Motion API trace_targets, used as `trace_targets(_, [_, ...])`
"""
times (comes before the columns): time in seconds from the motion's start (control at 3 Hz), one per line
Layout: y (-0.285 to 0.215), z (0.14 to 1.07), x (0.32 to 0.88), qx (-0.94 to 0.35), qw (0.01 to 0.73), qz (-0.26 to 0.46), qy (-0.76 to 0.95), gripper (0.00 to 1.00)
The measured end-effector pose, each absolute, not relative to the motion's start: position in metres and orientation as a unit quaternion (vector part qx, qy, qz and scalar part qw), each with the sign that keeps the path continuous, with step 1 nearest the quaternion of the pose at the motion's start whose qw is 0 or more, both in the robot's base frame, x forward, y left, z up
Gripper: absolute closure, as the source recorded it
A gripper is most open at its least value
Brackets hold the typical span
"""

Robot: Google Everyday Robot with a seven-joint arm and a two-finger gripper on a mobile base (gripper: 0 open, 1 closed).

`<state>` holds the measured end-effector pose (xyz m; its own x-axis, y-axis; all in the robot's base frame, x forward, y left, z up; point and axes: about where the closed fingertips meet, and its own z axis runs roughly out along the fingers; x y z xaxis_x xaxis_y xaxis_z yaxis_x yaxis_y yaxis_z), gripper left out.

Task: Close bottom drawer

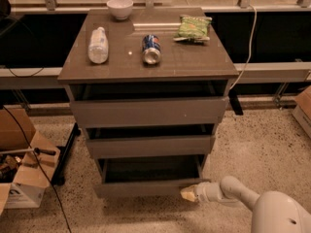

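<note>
I see a grey-brown cabinet (204, 62) with a flat, faintly glossy top and three plain, handle-less drawer fronts. The bottom drawer (143, 188) sits lowest, just above the floor, and is pulled part way out; its shallow tray is dark and bare, and its front is a thin flat slab. The middle drawer (150, 146) and the taller top drawer (148, 111) each stand slightly ajar, with a dark gap above.

On the top lie a clear plastic bottle (98, 45) on its side, a blue soda can (151, 49) also on its side, a crinkled green snack bag (193, 27) and a small round white bowl (119, 8). The floor (257, 149) is speckled stone, and open cardboard boxes (24, 166) stand at the left.

My gripper (189, 194) is low at the drawer's right front corner, its pale yellowish tip touching the front panel. The smooth white arm (233, 192) runs back to the lower right. I cannot tell whether the gripper is released or clenched; I see nothing held in it.
</note>
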<state>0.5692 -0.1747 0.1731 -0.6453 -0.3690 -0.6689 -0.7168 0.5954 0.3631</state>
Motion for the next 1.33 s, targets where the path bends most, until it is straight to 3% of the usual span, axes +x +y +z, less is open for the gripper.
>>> trace_targets(0.33, [-0.175, 0.173, 0.569, -0.319, 0.275, 0.317, 0.850, 1.00])
trace_targets(0.67, [-0.174, 0.186, 0.626, -0.338, 0.308, 0.305, 0.836, 1.00])
trace_targets(1.33, [-0.170, 0.200, 0.668, -0.355, 0.335, 0.296, 0.821, 1.00])
